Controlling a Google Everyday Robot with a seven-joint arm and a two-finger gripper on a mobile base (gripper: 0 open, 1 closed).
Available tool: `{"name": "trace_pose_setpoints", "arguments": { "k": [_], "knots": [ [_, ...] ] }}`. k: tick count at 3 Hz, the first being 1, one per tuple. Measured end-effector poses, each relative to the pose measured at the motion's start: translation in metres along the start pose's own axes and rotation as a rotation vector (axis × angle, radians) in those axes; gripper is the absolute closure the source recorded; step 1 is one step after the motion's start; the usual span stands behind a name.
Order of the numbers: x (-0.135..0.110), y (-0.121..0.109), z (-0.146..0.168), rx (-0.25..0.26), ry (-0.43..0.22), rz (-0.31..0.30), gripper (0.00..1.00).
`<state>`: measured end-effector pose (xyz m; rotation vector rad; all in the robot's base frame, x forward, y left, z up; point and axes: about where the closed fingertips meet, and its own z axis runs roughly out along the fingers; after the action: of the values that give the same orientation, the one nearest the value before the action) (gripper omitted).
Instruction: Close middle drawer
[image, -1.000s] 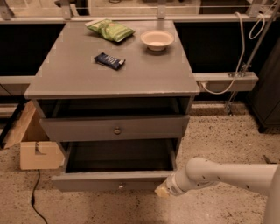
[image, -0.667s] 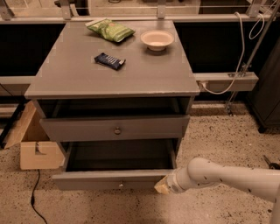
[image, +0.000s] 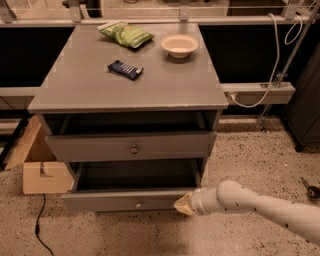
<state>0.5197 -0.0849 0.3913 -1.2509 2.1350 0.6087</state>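
The middle drawer (image: 125, 201) is the lower of the two open grey drawers, with a low flat front and a small pale knob (image: 138, 204). It stands pulled well out of the grey cabinet (image: 130, 85), and its dark inside shows. My gripper (image: 182, 204) is at the end of the white arm that reaches in from the lower right. Its pale tip rests against the right end of the drawer's front panel. The drawer above (image: 132, 146), with a taller front and a dark knob, is open a little.
On the cabinet top lie a green snack bag (image: 126, 34), a white bowl (image: 179, 45) and a dark snack bar (image: 125, 69). A cardboard box (image: 40, 162) stands on the floor to the left. A cable (image: 39, 227) runs over the speckled floor, and a rail with cables (image: 260, 92) lies to the right.
My gripper has moved slightly forward, towards the cabinet. The middle drawer's front has slid in a little with it.
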Motion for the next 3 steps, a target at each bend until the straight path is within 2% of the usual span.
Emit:
{"name": "trace_pose_setpoints", "arguments": {
  "k": [1, 2, 3],
  "knots": [
    [-0.003, -0.003, 0.001, 0.005, -0.017, -0.019, 1.0],
    [-0.026, -0.026, 0.007, 0.019, -0.112, -0.119, 1.0],
    [-0.026, -0.026, 0.007, 0.019, -0.112, -0.119, 1.0]
  ]
}}
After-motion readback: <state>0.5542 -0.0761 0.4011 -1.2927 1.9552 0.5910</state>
